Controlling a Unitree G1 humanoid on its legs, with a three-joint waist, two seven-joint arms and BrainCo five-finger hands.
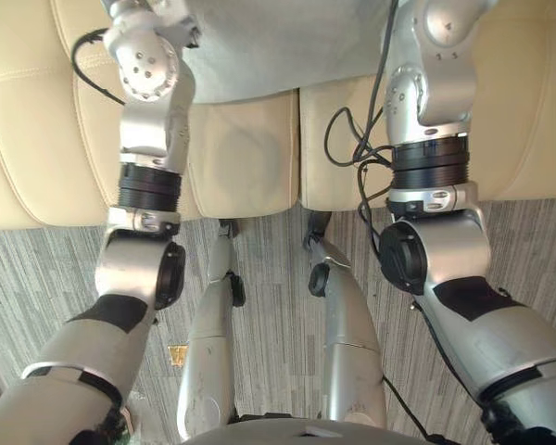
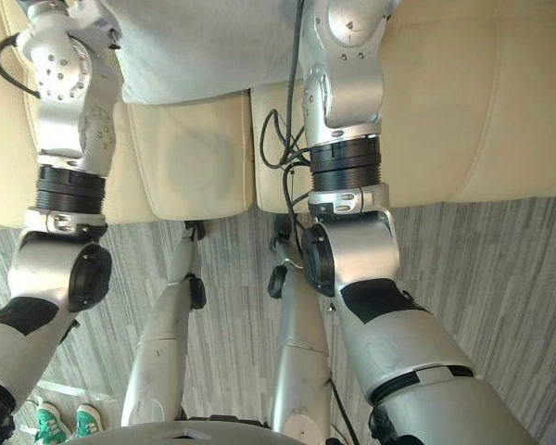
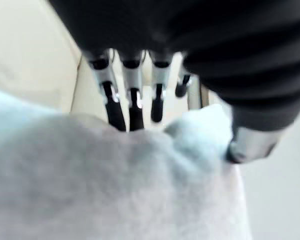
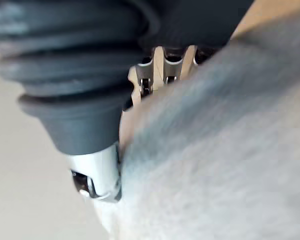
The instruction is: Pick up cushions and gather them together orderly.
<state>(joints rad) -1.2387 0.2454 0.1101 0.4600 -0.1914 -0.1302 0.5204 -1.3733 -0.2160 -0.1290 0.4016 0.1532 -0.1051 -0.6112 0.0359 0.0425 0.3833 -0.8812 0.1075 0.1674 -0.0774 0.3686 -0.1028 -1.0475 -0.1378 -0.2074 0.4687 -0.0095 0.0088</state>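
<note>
You have a cream sofa (image 1: 250,158) across the upper half of the left eye view, its seat pads split by a seam just right of centre. A pale grey-blue cushion (image 1: 278,46) sits at the top centre of the frame, overlapping the back part of both pads and running off the upper edge. Both arms reach up past it, one on each side, to the top edge of the frame.

In the left wrist view your left hand (image 3: 132,85) has its fingers (image 3: 112,102) running down behind the edge of the cushion, dark tips mostly in plain view. The thumb (image 3: 250,145) is set against the near side, and a fold of cloth is bunched between them, but the hand is opening to release the cushion.

In the right wrist view your right hand (image 4: 97,172) lies hard against the cushion's side, and you cannot tell its grip.

Below the sofa is grey striped carpet (image 1: 537,241), and a pair of green shoes (image 2: 60,422) sits at the lower left of the right eye view.
</note>
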